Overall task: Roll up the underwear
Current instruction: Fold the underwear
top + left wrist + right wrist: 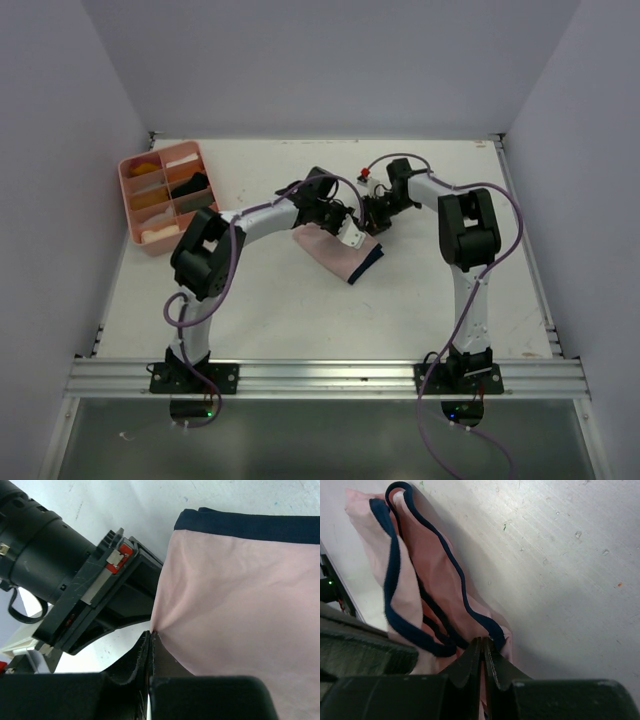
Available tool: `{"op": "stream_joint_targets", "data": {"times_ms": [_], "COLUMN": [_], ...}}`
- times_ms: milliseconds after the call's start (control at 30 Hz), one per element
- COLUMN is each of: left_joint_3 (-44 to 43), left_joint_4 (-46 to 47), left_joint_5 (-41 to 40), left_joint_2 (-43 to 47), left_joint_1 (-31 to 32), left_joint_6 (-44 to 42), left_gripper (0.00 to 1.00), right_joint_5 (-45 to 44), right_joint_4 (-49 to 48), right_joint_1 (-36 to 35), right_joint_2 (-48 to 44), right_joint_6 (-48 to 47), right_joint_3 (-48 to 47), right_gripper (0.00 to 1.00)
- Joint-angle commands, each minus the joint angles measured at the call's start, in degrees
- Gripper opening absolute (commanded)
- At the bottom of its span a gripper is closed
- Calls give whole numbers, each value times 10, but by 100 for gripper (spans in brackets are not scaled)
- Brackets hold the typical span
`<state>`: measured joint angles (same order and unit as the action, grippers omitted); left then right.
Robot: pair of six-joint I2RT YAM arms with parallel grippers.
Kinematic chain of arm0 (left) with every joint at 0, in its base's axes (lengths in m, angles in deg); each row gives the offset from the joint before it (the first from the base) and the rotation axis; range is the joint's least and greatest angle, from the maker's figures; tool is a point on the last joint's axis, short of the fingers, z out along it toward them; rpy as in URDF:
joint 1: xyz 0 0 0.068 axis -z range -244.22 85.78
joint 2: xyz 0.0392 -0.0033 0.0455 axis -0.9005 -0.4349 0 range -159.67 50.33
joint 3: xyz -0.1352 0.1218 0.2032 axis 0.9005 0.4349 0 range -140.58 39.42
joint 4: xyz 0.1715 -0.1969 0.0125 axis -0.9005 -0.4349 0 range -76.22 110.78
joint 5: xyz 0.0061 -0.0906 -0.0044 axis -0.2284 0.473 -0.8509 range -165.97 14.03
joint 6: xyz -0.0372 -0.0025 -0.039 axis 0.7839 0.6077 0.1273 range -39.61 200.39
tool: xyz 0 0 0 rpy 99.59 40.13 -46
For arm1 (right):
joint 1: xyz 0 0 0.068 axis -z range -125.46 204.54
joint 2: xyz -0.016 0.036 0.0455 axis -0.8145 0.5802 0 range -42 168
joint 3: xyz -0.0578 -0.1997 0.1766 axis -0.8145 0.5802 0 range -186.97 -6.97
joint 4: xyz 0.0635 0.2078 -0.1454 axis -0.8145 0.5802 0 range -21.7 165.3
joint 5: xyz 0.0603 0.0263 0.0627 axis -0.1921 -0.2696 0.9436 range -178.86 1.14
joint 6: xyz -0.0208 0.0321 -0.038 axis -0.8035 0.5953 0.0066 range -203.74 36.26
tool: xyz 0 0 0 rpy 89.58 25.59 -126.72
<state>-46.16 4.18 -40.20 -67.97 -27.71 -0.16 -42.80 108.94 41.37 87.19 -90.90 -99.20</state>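
Observation:
The pale pink underwear point(335, 252) with dark navy edging lies near the middle of the white table. My left gripper point(345, 228) is shut on its upper edge; in the left wrist view point(150, 635) the jaws pinch the pink cloth point(240, 605). My right gripper point(372, 222) is shut on the same garment's far corner; in the right wrist view point(483, 642) the jaws close on pink cloth point(432, 565) by the navy trim. The two grippers sit close together. No loose olive-brown garment shows on the table.
A pink plastic compartment tray point(133, 205) stands at the back left, holding folded items in several compartments. The right gripper body point(100, 595) fills the left of the left wrist view. White walls enclose the table.

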Motion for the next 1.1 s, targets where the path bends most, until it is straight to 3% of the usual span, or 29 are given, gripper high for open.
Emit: {"op": "stream_joint_targets", "data": {"times_ms": [0,400,533,800,900,933,1067], "left_joint_3": [-6,20,25,21,10,10,9], "left_joint_4": [31,88,92,90,90,90,111], "left_joint_5": [1,-12,-20,-18,-24,-29,-40], "left_joint_2": [-21,-54,-60,-70,-81,-84,-75], "left_joint_1": [1,9,9,10,12,13,13], "left_joint_6": [4,19,20,7,14,18,36], "left_gripper": [0,0,8,13,23,33,45], "right_joint_5": [-17,-71,-98,-134,-135,-134,-98], "right_joint_4": [22,44,64,132,146,146,146], "right_joint_1": [1,2,5,19,26,26,31], "right_joint_2": [5,-8,-27,-36,-46,-53,-76], "right_joint_6": [-20,-9,11,43,44,42,31], "right_joint_3": [-22,-44,-68,-146,-141,-139,-119], "right_gripper": [10,12,16,28,29,29,25]}}
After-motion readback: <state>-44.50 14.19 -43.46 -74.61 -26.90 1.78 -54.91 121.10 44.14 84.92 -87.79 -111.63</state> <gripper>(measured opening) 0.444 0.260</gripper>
